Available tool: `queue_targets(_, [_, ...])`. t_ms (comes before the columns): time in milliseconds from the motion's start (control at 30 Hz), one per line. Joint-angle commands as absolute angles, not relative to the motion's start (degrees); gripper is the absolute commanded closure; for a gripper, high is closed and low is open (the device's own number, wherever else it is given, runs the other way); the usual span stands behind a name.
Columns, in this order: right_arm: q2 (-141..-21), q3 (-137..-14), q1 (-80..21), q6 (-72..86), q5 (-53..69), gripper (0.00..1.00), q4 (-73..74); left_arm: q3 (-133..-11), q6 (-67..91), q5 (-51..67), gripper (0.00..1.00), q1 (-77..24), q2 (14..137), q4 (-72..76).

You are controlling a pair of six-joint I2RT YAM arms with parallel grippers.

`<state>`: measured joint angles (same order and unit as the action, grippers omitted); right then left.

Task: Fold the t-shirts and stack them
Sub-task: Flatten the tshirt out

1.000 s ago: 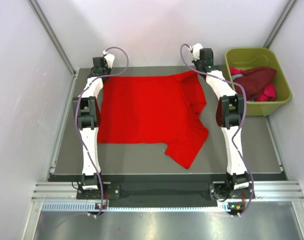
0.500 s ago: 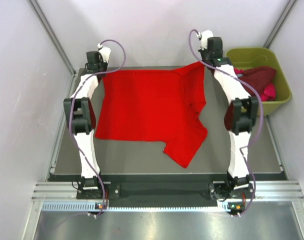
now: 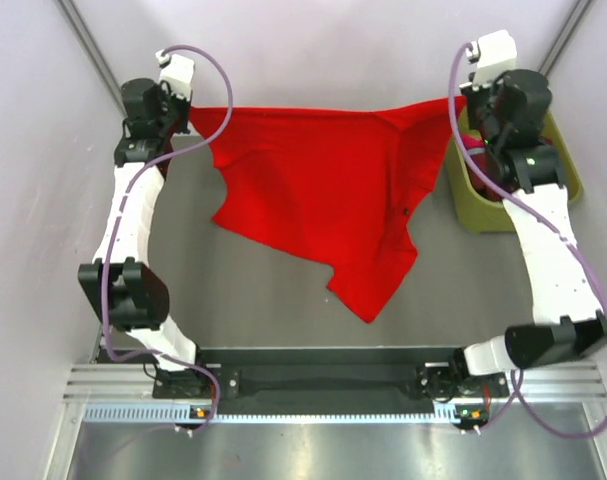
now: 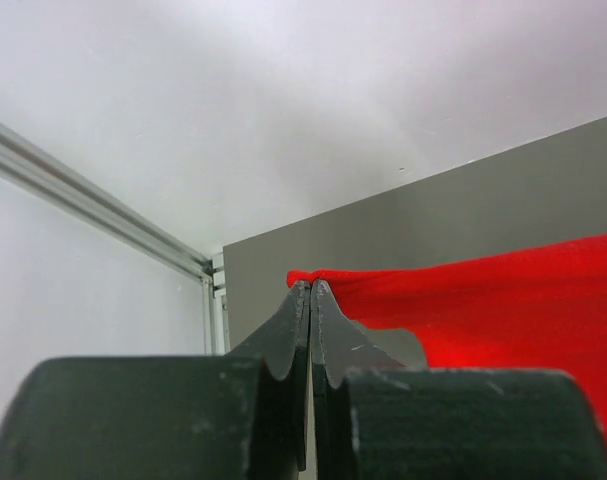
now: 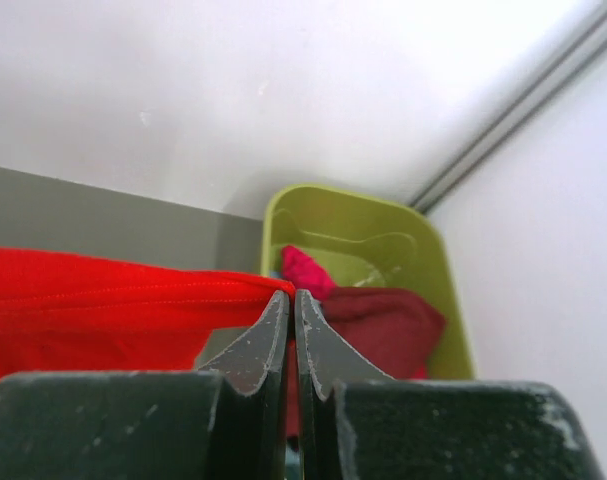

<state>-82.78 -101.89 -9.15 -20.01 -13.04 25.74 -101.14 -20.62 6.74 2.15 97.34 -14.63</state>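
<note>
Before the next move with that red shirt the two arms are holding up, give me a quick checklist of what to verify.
1. Left gripper shut on a red t-shirt corner: ok.
2. Right gripper shut on the opposite corner: ok.
3. Top edge taut between them: ok.
4. Cloth free of folds: not ok, the right side is doubled over.
5. Lower end off the table: cannot tell.
6. Right arm clear of the green tub: cannot tell.

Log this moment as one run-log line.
left jaws: shut on red t-shirt corner | right jaws: shut on its other corner | shirt: stretched taut, unfolded | tub: more shirts inside
</note>
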Motion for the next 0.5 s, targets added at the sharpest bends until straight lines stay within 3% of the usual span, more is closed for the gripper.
queue_targets(0, [-75.1, -98.9, -8.1, -23.4, -16.7, 1.0, 26.2, -99.3, -20.0, 5.6, 1.0, 2.6, 91.1, -17.1])
queue_targets(267, [-55.1, -90.2, -8.1, -26.2, -18.5, 1.0, 32.5, -96.3, -21.0, 3.7, 1.0, 2.5, 74.5, -24.2])
queue_targets(467, [-40.0, -91.3, -8.1, -26.8, -19.7, 1.0, 42.4, -96.4, -24.0, 3.1, 1.0, 2.5, 61.5, -32.0])
